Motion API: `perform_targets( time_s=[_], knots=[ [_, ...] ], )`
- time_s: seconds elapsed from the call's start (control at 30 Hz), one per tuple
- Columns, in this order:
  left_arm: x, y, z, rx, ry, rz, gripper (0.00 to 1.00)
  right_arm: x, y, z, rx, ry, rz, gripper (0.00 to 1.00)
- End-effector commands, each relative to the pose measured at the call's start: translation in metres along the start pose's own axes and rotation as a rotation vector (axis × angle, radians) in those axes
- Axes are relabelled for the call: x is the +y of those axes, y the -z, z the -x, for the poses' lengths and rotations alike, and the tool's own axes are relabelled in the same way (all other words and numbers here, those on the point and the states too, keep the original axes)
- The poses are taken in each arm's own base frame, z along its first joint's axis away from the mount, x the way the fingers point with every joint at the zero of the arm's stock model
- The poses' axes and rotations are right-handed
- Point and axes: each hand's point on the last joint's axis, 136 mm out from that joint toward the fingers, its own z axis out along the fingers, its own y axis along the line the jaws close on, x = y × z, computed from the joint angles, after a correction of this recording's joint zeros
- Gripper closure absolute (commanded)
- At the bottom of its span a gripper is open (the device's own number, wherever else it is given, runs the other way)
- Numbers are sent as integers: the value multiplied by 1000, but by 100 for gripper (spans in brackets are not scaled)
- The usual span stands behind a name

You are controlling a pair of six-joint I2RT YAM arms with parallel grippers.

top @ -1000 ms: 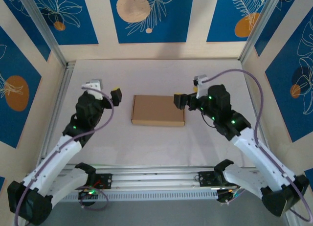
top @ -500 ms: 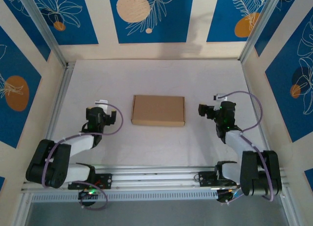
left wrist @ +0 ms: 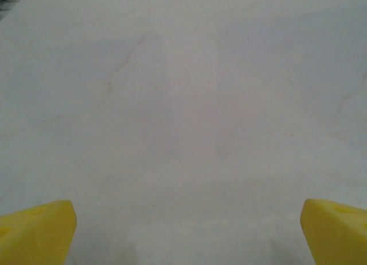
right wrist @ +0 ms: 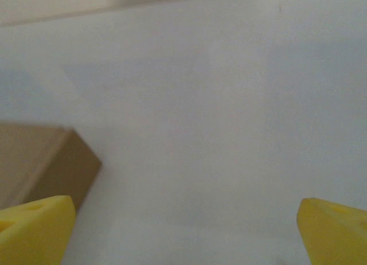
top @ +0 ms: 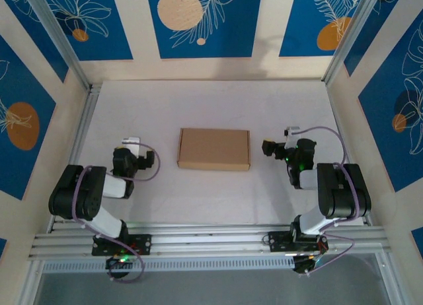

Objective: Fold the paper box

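The paper box [top: 213, 148] is a plain brown shallow cardboard box, closed and lying flat in the middle of the white table. Its corner [right wrist: 49, 164] shows at the left of the right wrist view. My left gripper [top: 140, 159] sits low to the box's left, folded back near its base, open and holding nothing. In its wrist view the yellow fingertips [left wrist: 37, 233] stand far apart over bare table. My right gripper [top: 272, 148] rests to the box's right, also open and empty, a short gap from the box's edge.
The white table [top: 211, 100] is fenced by aluminium rails [top: 78, 133] on the left and right and a rail [top: 211, 239] across the front. Patterned blue and cream walls [top: 198, 21] close in the back and sides.
Both arms have drawn back from the box and folded down toward their bases. The box has not moved. Both grippers stayed open.
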Motion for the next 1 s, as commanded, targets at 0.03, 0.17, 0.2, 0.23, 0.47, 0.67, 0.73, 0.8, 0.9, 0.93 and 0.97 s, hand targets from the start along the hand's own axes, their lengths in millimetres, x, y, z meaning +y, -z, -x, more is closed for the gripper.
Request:
perform_targets(
  time_s=[0.03, 0.17, 0.2, 0.23, 0.47, 0.67, 0.73, 0.8, 0.9, 0.93, 0.97],
  knots=[
    [-3, -10, 44, -102, 3, -56, 0, 9, -6, 10, 4, 41, 38, 1],
    [-3, -11, 42, -88, 5, -57, 0, 9, -6, 12, -6, 44, 39, 1],
    [-3, -12, 43, -89, 3, -57, 0, 9, -6, 11, 1, 43, 37, 1],
    [-4, -11, 43, -87, 3, -58, 0, 9, -6, 11, -3, 44, 37, 1],
    [-4, -8, 43, -104, -1, -57, 0, 9, -7, 11, -9, 66, -1, 1],
    [-5, -8, 44, -107, -3, -62, 0, 6, -7, 11, 0, 49, -4, 1],
    [-5, -8, 44, -107, -3, -63, 0, 6, -7, 12, -3, 49, -4, 1],
    [-5, -8, 44, -108, -3, -62, 0, 6, -7, 11, -1, 48, -3, 1],
    [-5, -8, 44, -107, -2, -62, 0, 6, -7, 11, -1, 49, -4, 1],
    [-5, -8, 44, -105, -3, -63, 0, 6, -7, 11, -1, 48, -4, 1],
    [-5, -8, 44, -106, -3, -63, 0, 6, -7, 12, -3, 49, -3, 1]
  ],
)
